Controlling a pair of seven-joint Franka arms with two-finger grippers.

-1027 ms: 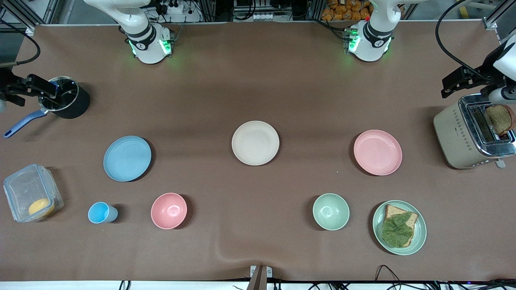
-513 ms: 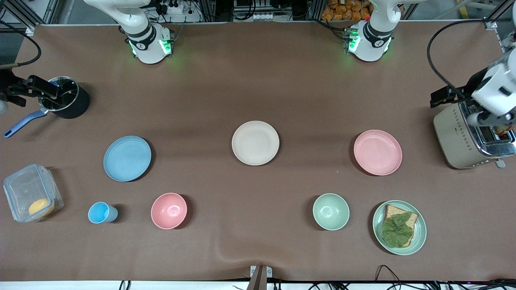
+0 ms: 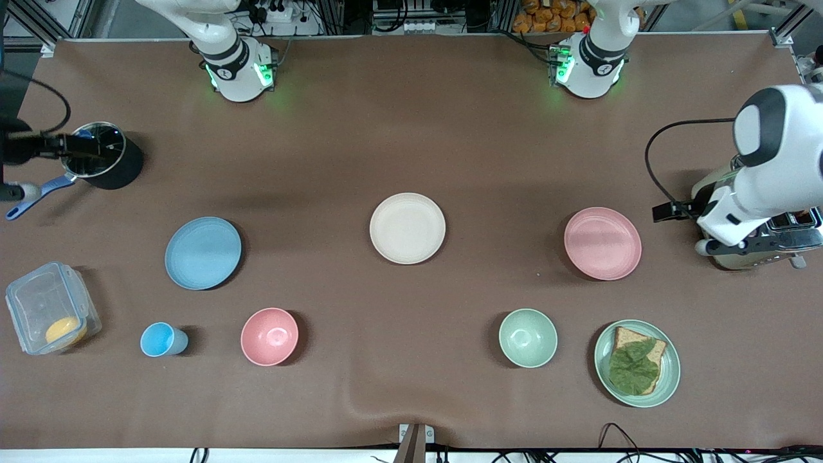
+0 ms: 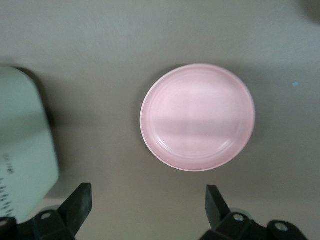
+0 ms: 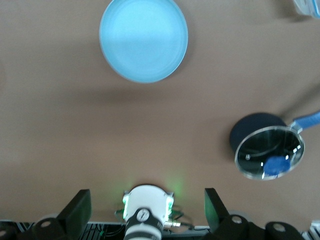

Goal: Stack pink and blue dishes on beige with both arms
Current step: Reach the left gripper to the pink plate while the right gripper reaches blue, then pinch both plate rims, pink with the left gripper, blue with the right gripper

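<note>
At the right arm's end of the counter, the right gripper hangs in the air near that edge, by the dark saucepan. Its fingers are spread wide with nothing between them. The blue plate lies flat on the counter, well apart from that gripper and nearer the front camera than the saucepan; in the right wrist view it shows whole, a light blue matte round with a shallow rim, bare.

The beige plate sits alone in the middle of the counter, between the blue plate and the pink one, touching neither. It is cream-coloured, flat and the same size as the other two, with nothing on it.

The pink plate lies toward the left arm's end of the counter, just beside the toaster. It is pale pink, matte, with a low rim and nothing on it. The left gripper is up over the strip of counter between the plate and the toaster, near that end edge; the left wrist view looks straight down on the plate, which lies a little way off from the fingertips. Those fingers are also wide apart and hold nothing.

Along the front edge stand a pink bowl and a small blue cup.
</note>
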